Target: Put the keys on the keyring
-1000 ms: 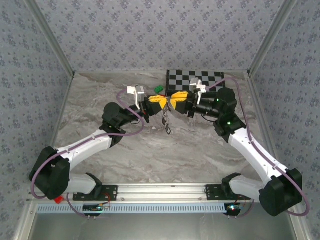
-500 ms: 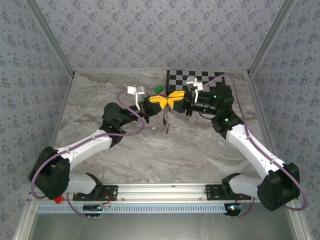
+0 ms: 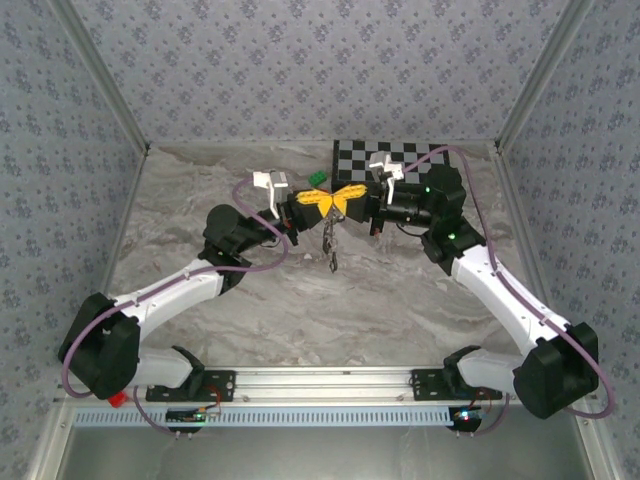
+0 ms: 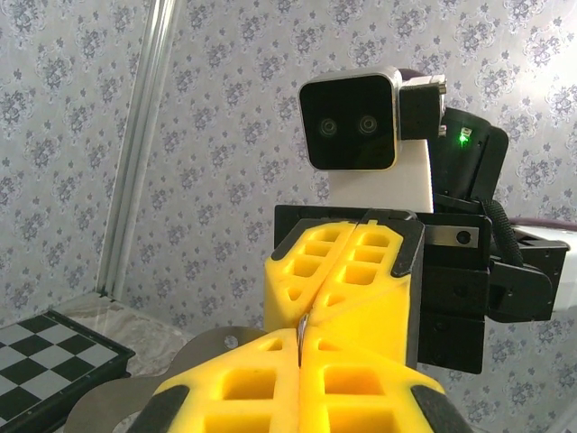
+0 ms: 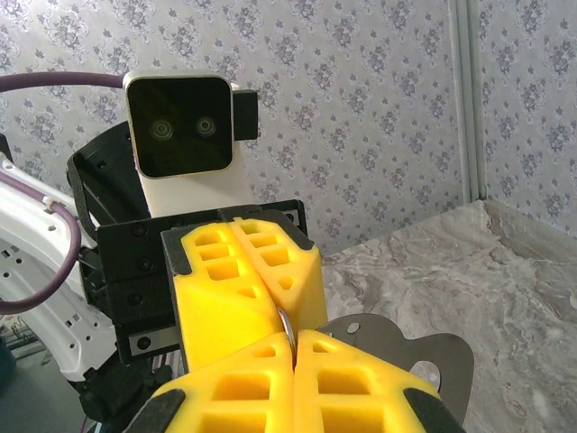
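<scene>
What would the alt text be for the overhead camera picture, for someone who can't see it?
Above a marbled table, the left gripper and right gripper, both yellow and shut, meet tip to tip, with small keys dangling just below them. A checkerboard and a green block lie behind.

Fingers (image 3: 316, 203) are bright yellow, and the arms (image 3: 170, 290) are white and black with a purple cable (image 5: 54, 81). The surface (image 3: 300, 300) is grey marble-look, and the walls (image 3: 300, 70) are pale blue-grey with a small floral print. On the far side there's a black-and-white checkerboard (image 3: 400, 157) and a green block (image 3: 317, 178).
</scene>
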### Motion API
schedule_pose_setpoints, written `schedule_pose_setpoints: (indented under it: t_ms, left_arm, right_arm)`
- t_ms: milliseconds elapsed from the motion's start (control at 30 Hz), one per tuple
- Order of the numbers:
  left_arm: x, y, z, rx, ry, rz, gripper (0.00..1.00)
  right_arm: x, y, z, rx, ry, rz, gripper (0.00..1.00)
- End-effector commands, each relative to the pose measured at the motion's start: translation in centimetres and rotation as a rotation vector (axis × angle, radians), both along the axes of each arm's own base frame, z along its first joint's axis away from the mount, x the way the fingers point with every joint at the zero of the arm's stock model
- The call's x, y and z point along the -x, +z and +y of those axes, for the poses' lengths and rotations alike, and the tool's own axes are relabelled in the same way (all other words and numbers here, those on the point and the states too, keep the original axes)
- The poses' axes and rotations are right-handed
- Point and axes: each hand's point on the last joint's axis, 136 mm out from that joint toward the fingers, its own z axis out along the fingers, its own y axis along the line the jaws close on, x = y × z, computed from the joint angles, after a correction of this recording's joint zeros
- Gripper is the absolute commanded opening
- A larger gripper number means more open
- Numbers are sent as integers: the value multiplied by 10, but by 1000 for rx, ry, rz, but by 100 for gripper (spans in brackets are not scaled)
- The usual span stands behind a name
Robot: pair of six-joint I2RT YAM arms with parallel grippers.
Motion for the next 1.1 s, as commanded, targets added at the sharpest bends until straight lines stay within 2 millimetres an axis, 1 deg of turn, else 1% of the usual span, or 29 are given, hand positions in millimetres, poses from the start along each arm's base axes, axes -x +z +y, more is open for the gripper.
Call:
schedule_pose_setpoints:
  t_ms: [0, 100, 167, 300, 433, 467, 533, 700, 800, 933, 1000, 1067]
  left_arm:
    - [12, 20, -1, 39, -40, -63, 0]
    - [10, 17, 0, 22, -32, -51, 0]
    - [7, 15, 2, 9, -25, -40, 9]
    - [2, 9, 6, -24, -23, -27, 22]
    - [0, 1, 6, -83, -33, -29, 28]
    - [0, -2, 6, -100, -31, -29, 29]
    - [0, -5, 7, -125, -34, -36, 29]
    - [5, -11, 10, -187, -57, -62, 29]
    - [9, -15, 8, -235, -83, -70, 29]
    - [13, -19, 5, -267, -116, -76, 29]
    - [15, -20, 4, -273, -129, -80, 29]
    - [16, -24, 3, -289, -143, -77, 29]
  right_arm:
    - [16, 6, 8, 8, 98, -15, 0]
    - [15, 3, 5, 31, 91, -10, 0]
    - [14, 1, 1, 57, 79, -9, 0]
    - [14, -6, -4, 130, 73, 4, 0]
    - [14, -16, -10, 213, 66, 22, 0]
    - [15, -13, -11, 229, 68, 15, 0]
    - [15, -15, -13, 265, 58, 13, 0]
    - [14, -25, -20, 376, 28, 35, 0]
    - [17, -32, -23, 455, 33, 40, 0]
    - [21, -43, -20, 565, 52, 22, 0]
    - [19, -48, -18, 611, 55, 21, 0]
    - [20, -49, -15, 626, 66, 14, 0]
